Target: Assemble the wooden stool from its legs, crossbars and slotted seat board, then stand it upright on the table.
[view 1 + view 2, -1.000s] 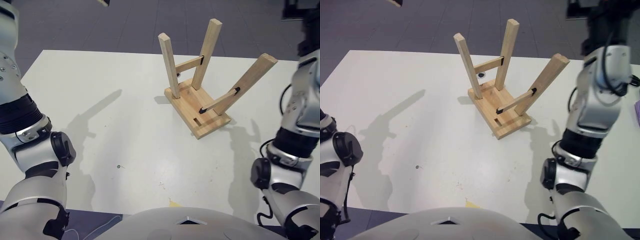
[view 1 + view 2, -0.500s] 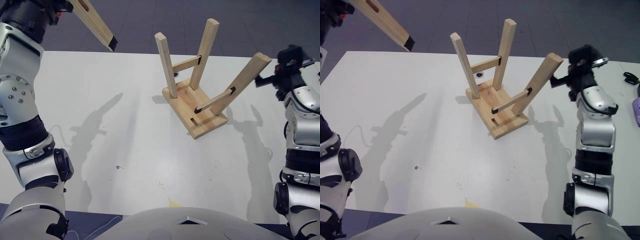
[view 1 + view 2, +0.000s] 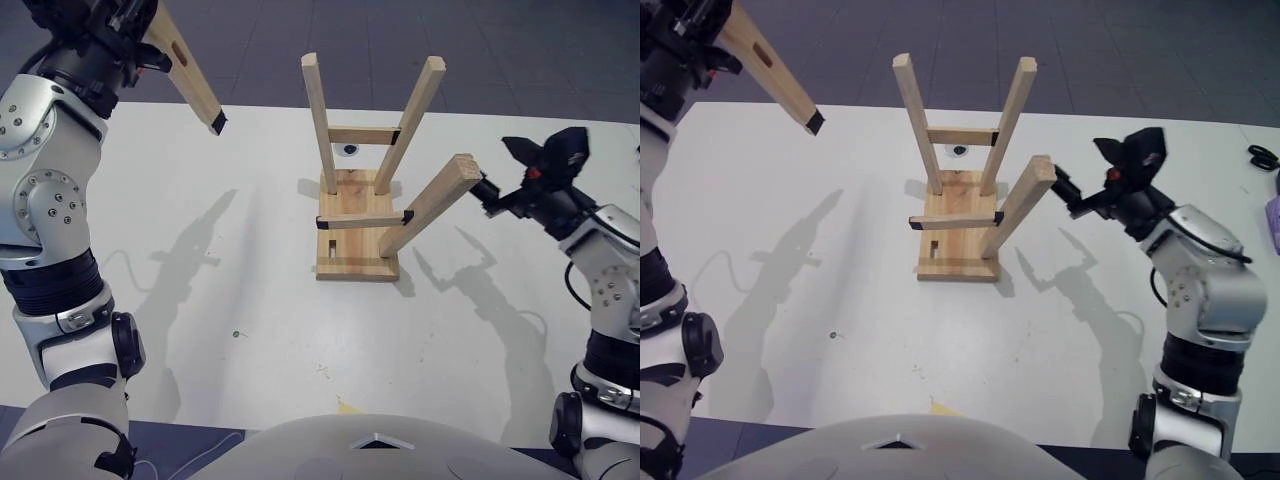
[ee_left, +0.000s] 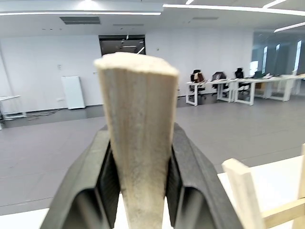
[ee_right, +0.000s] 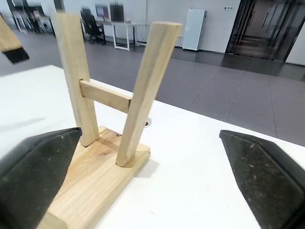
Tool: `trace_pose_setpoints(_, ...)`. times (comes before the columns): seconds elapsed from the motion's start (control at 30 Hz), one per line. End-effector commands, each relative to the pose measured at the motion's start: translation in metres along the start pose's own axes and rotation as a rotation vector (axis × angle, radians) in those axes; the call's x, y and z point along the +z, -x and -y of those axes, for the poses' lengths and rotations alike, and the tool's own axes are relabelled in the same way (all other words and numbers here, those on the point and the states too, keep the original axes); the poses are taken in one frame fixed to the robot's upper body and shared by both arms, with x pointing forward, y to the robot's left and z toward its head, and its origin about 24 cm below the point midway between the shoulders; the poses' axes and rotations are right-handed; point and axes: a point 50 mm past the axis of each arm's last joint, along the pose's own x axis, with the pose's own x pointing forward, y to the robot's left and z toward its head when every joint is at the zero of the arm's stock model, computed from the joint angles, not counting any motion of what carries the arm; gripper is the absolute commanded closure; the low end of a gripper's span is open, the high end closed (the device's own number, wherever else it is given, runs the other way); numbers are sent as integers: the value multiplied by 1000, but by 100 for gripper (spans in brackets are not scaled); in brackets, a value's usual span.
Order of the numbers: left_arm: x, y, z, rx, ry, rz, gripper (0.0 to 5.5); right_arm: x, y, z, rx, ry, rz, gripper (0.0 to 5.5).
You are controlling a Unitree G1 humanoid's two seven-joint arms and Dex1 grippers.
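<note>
Left pincer [image 4: 140,152], seen from its wrist, clamps the leg [image 4: 138,109].

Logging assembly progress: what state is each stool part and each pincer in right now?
Seat board: flat on the table, one slot empty.
Far legs: fitted, joined by far crossbar.
Near leg: fitted, leaning; near crossbar has one end free.
Loose leg: held aloft.
Left pincer: shut on loose leg.
Right pincer: open, by the near leg's top.

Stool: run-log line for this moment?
stool: inverted, three legs fitted | left gripper: holds fourth leg | right gripper: open, near tilted leg
</note>
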Motion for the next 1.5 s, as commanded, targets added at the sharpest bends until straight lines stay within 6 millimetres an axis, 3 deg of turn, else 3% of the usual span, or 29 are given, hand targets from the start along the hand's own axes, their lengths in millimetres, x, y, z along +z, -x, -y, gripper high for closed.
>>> trace_pose_setpoints(0.03, -15, 8, 7, -14, -31, -63, 446, 22, 13, -2, 240, -229, 112, 10)
trace_pose_setpoints(0.23, -21, 0, 18, -80, 19, -68, 446, 15, 7, -36, 530, -188, -32, 10)
trace_pose_setpoints(0.47, -29, -3, 31, -169, 65, -102, 446, 4, -22, -42, 655, -93, -87, 10)
trace_pose_setpoints(0.87, -42, -3, 48, -298, 114, -147, 446, 23, -10, -57, 869, -179, -46, 188)
trace_pose_setpoints(0.97, -41, -2, 51, -315, 122, -145, 446, 15, -10, -62, 872, -163, -87, 237)
trace_pose_setpoints(1.07, -41, -2, 54, -320, 123, -148, 446, -5, -12, -74, 831, -81, -162, 284)
trace_pose_setpoints(1.23, -46, 11, 54, -212, 127, -197, 446, -33, -14, -85, 667, 83, -215, 317)
trace_pose_setpoints(1.4, -68, 35, 55, -124, 132, -277, 446, -44, -17, -84, 498, 75, -143, 340)
trace_pose_setpoints(1.5, -84, 39, 56, -99, 154, -317, 446, -54, -15, -88, 441, 39, -126, 341)
